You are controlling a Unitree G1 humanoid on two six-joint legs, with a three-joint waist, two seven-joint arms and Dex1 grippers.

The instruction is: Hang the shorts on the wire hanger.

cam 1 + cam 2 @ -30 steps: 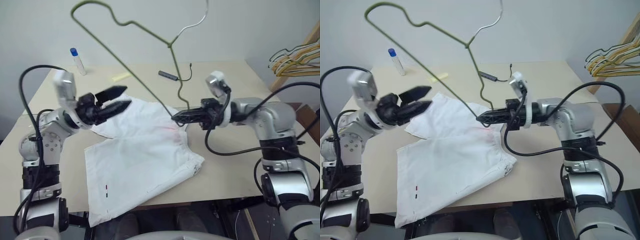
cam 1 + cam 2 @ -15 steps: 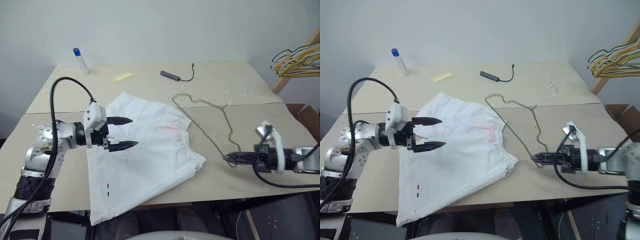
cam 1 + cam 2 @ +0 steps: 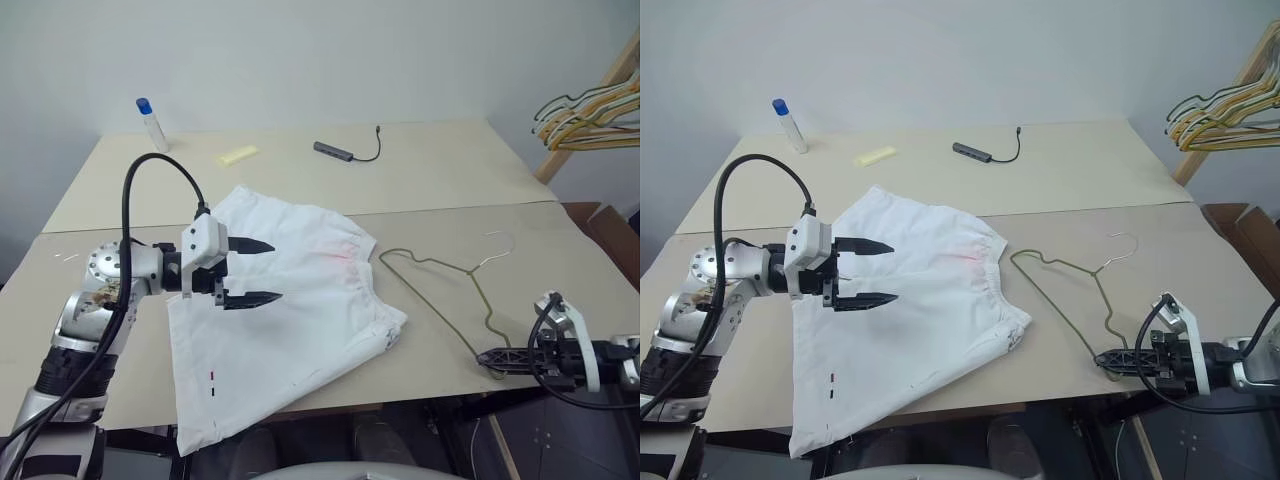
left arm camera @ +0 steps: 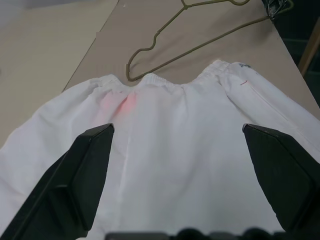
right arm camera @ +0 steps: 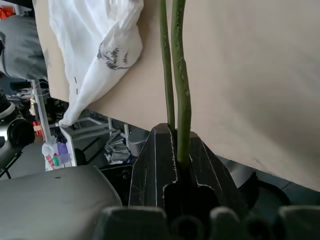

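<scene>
Shorts of white cloth lie spread flat on the beige table, the gathered elastic waistband toward the robot's right and one leg hanging over the near edge. A faint pinkish-red patch shows through the cloth close to the waistband, and a tiny dark-and-red mark sits near the hem of the overhanging leg.

Just over the shorts' left part hangs the left gripper, pointing to the right across the cloth, its two black fingers spread wide with nothing between them. From the left wrist view the waistband lies straight ahead of the spread fingers, with the hanger beyond it.

Beside the shorts, to the right, the wire hanger lies flat on the table, thin and olive-green, its straight bar nearest the waistband but apart from it, its paler hook pointing toward the far side. The right gripper sits at the near right edge of the table, its fingers pressed together and pinching the hanger's corner; the right wrist view shows two green wires running out from between the clamped fingers.

Farther back on the table stand a white tube with a blue cap, a small yellow slip and a dark adapter with a short cable. At the far right a bunch of yellow and dark hangers hangs from a wooden rack.
</scene>
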